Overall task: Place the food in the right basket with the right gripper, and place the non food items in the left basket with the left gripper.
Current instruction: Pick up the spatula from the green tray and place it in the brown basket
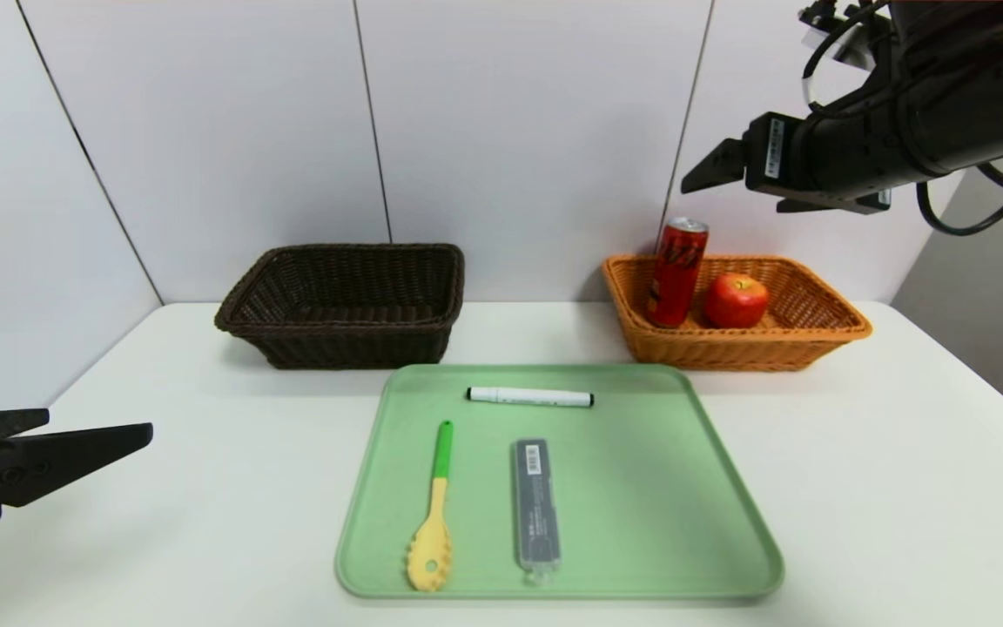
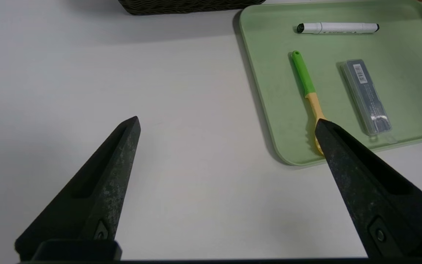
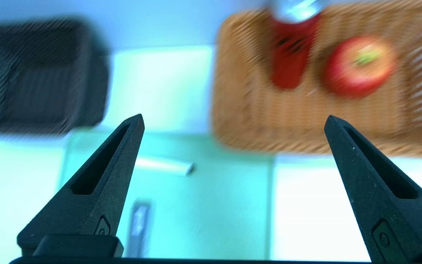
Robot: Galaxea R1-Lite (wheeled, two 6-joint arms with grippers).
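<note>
- A glossy red apple (image 1: 736,300) and a tall red can (image 1: 676,273) are sitting together in the woven orange basket (image 1: 824,335); judged from this, the food step looks finished.
- A white marker (image 1: 529,397), a green-handled yellow spoon (image 1: 434,515) and a slim grey case (image 1: 536,502) are lying apart on the smooth green tray (image 1: 641,488), awaiting the dark wicker basket (image 1: 292,335).
- The right gripper (image 3: 233,123) is hanging high above the orange basket, fingers spread wide and empty.
- The left gripper (image 2: 227,124) is hovering beside the tray, jaws wide; it likely needs to reach for the spoon nearest it.
</note>
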